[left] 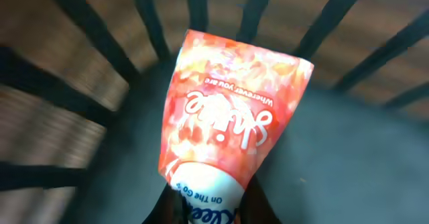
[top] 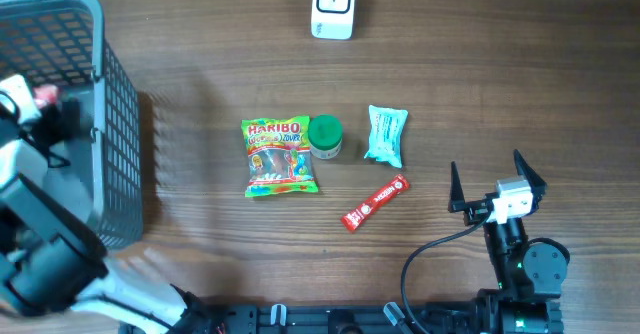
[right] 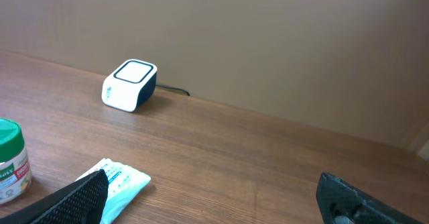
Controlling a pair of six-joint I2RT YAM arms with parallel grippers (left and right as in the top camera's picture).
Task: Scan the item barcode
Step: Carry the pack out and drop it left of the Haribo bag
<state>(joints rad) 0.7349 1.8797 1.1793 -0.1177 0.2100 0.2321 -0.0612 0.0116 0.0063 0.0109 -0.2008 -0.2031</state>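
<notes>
Inside the basket, the left hand grips a pink packet

- The grey basket is standing at the table's left edge.
- The left gripper is reaching into the basket, with a pink item showing at its tip.
- The Haribo bag is lying mid-table, with the green-lidded jar touching its upper right corner.
- The teal pack is lying right of the jar, and the red stick sachet is lying slantwise below.
- The white scanner is sitting at the far edge.
- The right gripper is resting with fingers spread wide, holding nothing.
</notes>
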